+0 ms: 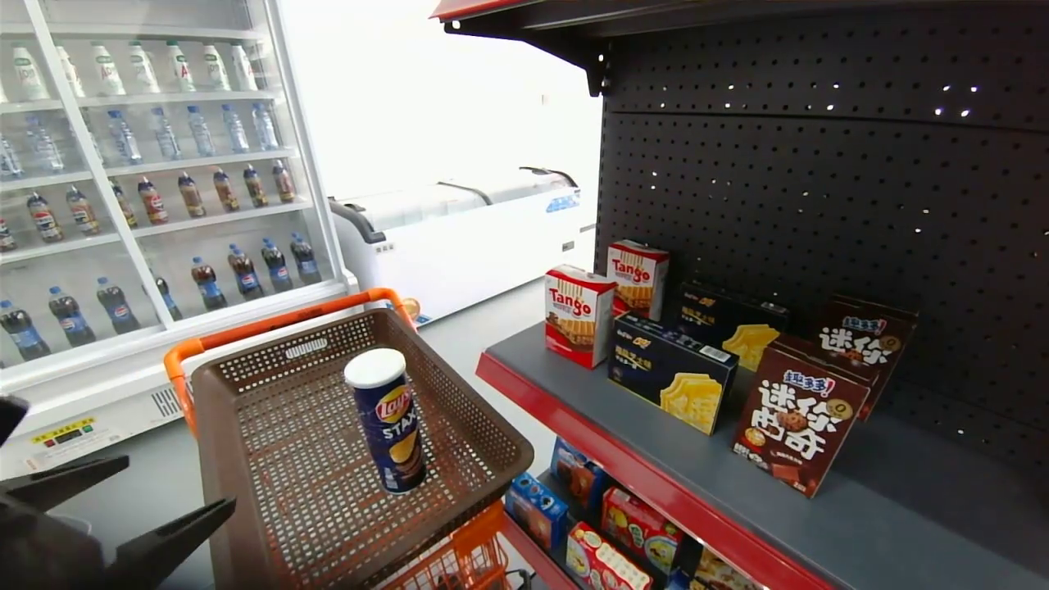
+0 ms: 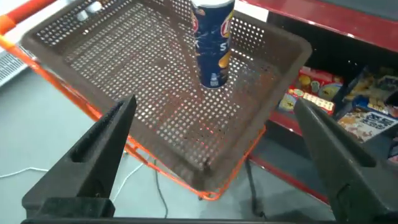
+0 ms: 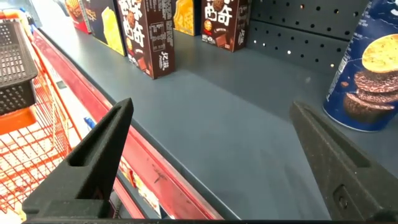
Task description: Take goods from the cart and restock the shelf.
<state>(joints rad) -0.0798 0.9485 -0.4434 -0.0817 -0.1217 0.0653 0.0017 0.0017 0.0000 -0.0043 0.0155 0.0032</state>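
Note:
A dark blue chips can [image 1: 387, 420] with a white lid stands upright in the brown perforated basket [image 1: 270, 442] of the orange cart. My left gripper [image 1: 180, 482] hangs open at the basket's near corner, short of the can [image 2: 211, 43], with nothing between its fingers [image 2: 93, 162]. My right gripper [image 3: 211, 109] is open and empty over the bare grey shelf board [image 3: 236, 149]. A blue can [image 3: 370, 74] stands on that board, off to one side of the right gripper. Snack boxes [image 1: 795, 430] stand in rows on the shelf [image 1: 656, 459].
The shelf's red front edge [image 1: 606, 459] runs close beside the cart. A lower shelf holds more snack packs [image 1: 610, 524]. A drinks fridge [image 1: 147, 188] and a chest freezer [image 1: 459, 238] stand behind the cart. Brown boxes [image 3: 146, 34] border the bare board.

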